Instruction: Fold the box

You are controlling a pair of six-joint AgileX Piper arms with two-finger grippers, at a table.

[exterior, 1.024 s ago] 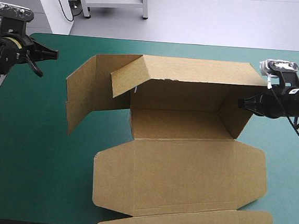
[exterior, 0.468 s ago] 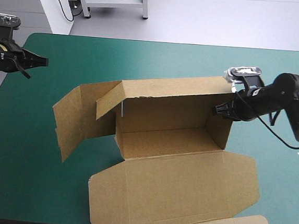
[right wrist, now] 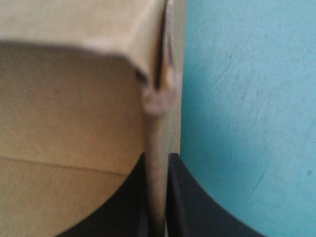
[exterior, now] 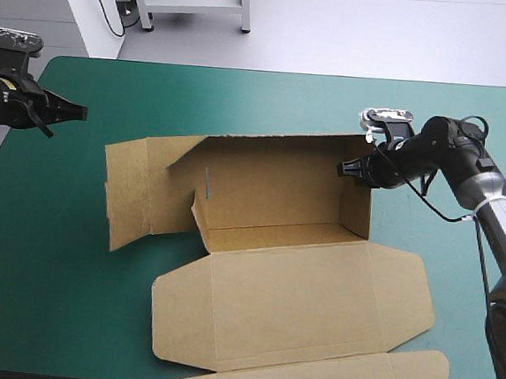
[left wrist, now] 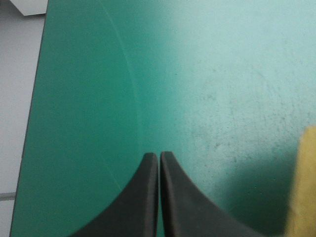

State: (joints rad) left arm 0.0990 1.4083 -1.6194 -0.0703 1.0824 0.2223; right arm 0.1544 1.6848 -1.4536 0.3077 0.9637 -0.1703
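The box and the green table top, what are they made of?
The box looks like brown cardboard, dull and unprinted: it has straight pressed fold lines, and its edge in the right wrist view shows a thin sheet. The teal-green cover looks like a matte mat, perhaps rubber or vinyl. Fine scratches mark it, but the exact material cannot be told.

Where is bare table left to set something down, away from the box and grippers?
Free: the teal-green cover's far strip behind the box; the near left corner, beside the lid. Crowded: the middle, where box and lid lie; the right side, where the right gripper clamps the box.
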